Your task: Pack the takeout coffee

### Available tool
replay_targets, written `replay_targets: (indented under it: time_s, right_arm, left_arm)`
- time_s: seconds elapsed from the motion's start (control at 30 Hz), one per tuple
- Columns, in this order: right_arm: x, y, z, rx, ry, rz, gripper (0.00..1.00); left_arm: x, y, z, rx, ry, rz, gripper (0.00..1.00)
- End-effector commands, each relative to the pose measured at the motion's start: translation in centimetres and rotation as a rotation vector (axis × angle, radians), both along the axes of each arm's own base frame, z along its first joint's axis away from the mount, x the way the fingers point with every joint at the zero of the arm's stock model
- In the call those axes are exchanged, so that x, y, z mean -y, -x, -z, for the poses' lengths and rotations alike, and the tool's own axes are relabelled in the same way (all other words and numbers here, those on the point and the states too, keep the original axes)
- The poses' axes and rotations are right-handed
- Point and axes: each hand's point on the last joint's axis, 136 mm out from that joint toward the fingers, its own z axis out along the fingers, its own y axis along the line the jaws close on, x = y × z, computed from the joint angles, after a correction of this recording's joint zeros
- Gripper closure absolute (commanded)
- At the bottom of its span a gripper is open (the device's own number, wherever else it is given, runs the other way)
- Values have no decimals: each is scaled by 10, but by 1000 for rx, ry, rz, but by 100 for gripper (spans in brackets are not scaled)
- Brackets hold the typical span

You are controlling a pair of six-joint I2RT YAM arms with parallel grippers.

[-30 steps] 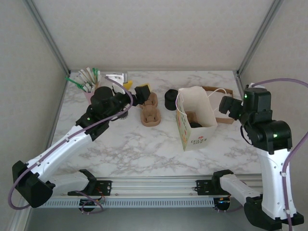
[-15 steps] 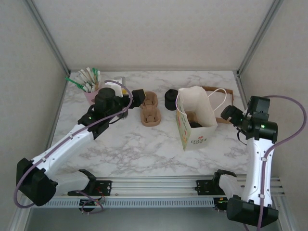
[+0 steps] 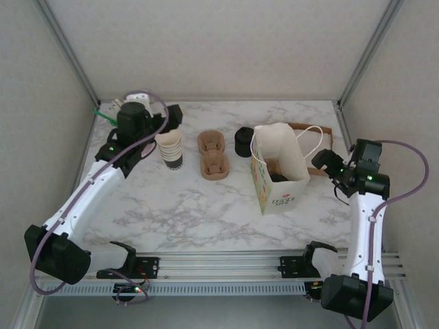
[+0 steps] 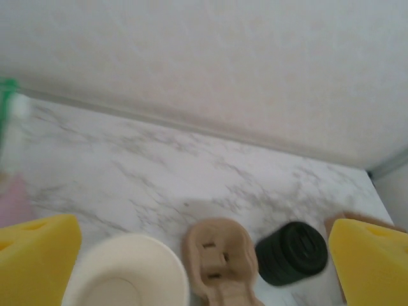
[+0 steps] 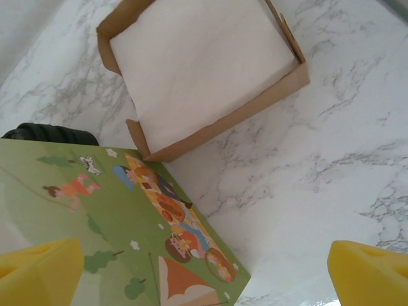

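Left arm reached long toward the upper left of the overhead view, wrist raised. The left gripper (image 3: 171,117) hung just above the lidless stack of cream paper cups (image 3: 170,147), jaws wide apart, holding nothing.

Right arm stood folded at the right edge. The right gripper (image 3: 324,160) pointed left at the white illustrated paper bag (image 3: 278,195), jaws also wide apart and empty.

The takeout coffee (image 3: 278,177) sat inside the open bag, right of centre. Its round black lid showed beside a brown insert I could not identify. It lay near the right gripper, to its left, and well apart from the left gripper.

A tan pulp two-cup carrier (image 3: 213,155) and the black stack of spare lids (image 3: 243,141) sat between cups and bag.
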Motion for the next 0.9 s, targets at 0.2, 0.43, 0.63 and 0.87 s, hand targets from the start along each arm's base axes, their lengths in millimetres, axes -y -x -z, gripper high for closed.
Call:
replay_targets:
  time_s: [0.2,0.43,0.63,0.87]
  right_arm:
    - [5,-13,21,-20,-55,68,1]
    - [2,-19,32,-27,-77,55,1]
    - [-2,-23,33,-20,-98,33,1]
    - [-6,-24,30,-7,-116,14,1]
  left_arm:
    - [-129,10,-24,7,-39,-387,7]
    - [-197,27,-20,24,-15,-583,8]
    - [-220,3,5,-22,40,-583,15]
    - [-225,-26,21,-74,43,-549,27]
